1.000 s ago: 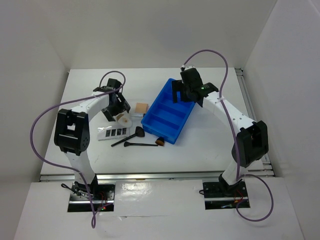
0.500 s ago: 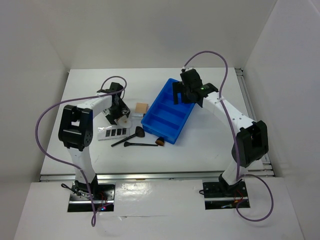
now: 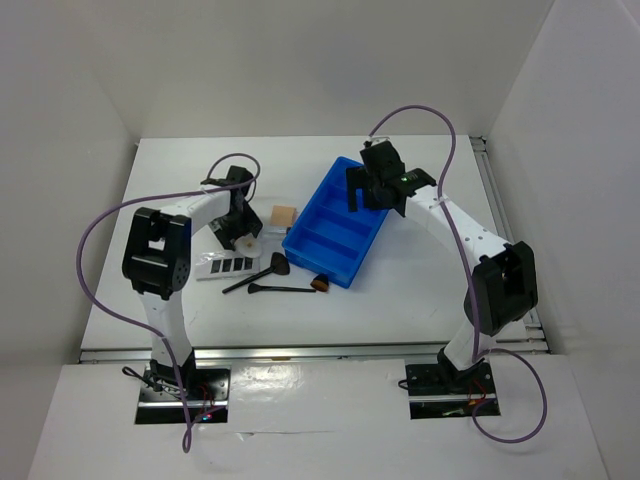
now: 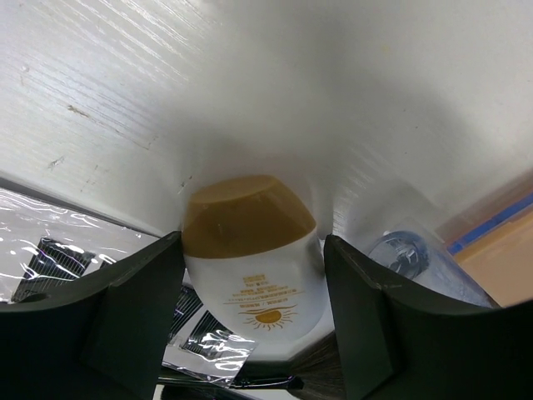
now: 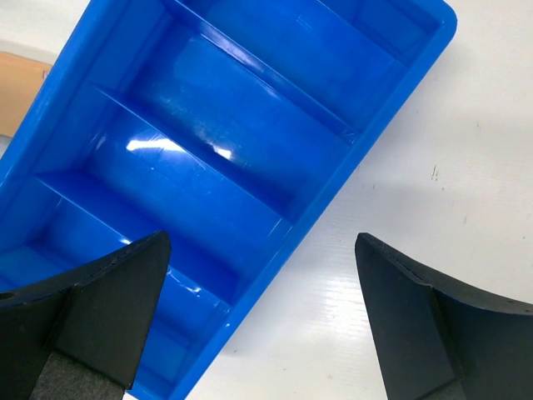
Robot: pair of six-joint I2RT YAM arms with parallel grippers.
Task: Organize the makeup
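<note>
My blue bin (image 3: 335, 225) sits mid-table under the right gripper (image 5: 258, 325), which gapes wide and holds nothing. The left gripper (image 4: 250, 321) is nearer the white compact (image 4: 248, 279): it lies straight between the part-open fingers (image 4: 125, 317), tan cap pointing away, not yet pinched.

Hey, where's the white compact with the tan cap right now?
In the left wrist view the white compact lies on the table between the left gripper's open fingers. From above it sits left of the blue bin, just above the palette strip.
</note>
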